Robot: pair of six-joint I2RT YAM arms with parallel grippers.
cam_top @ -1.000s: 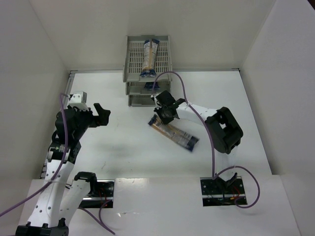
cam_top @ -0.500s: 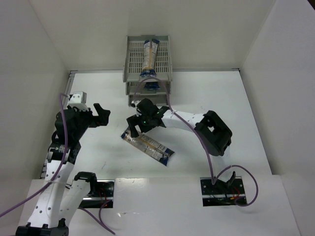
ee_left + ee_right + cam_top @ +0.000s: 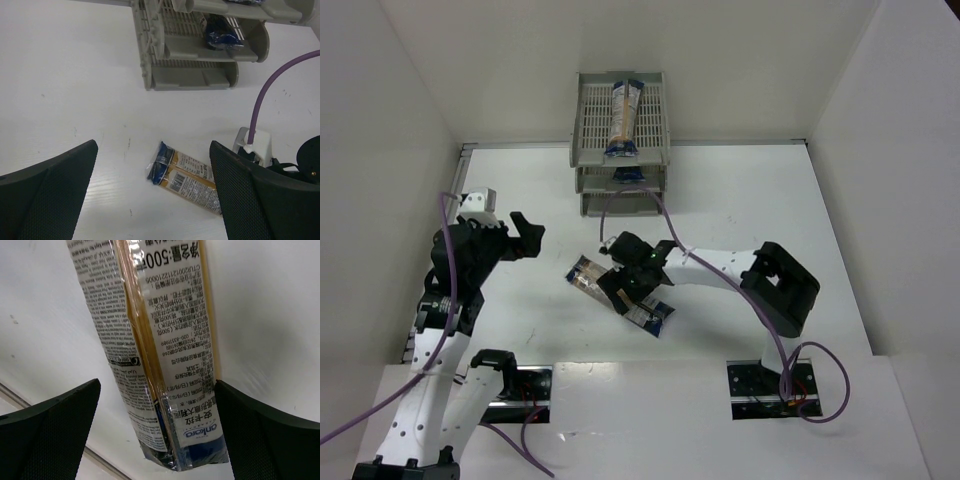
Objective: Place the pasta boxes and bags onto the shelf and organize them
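Note:
The grey three-tier shelf (image 3: 590, 110) stands at the far middle of the table, also in the left wrist view (image 3: 195, 47). One pasta pack (image 3: 623, 118) lies on its top tier. A second pack shows only its blue end (image 3: 630, 177) in the middle tier (image 3: 220, 32). The third pack (image 3: 588, 273) lies slanted on the table (image 3: 187, 177). My right gripper (image 3: 630, 285) hangs over its middle, open, the pack (image 3: 160, 340) lying between the spread fingers (image 3: 157, 430). My left gripper (image 3: 525, 235) is open and empty at the left (image 3: 155, 200), apart from the pack.
White walls close in the table on the left, far side and right. The right arm's purple cable (image 3: 665, 215) arcs between the shelf front and the right wrist. A table seam or edge (image 3: 45, 415) runs just beyond the pack's blue end.
My right gripper carried the pack from right of centre to the left and nearer, let go of it on the table, and now stands open over its middle. The left arm has not moved.

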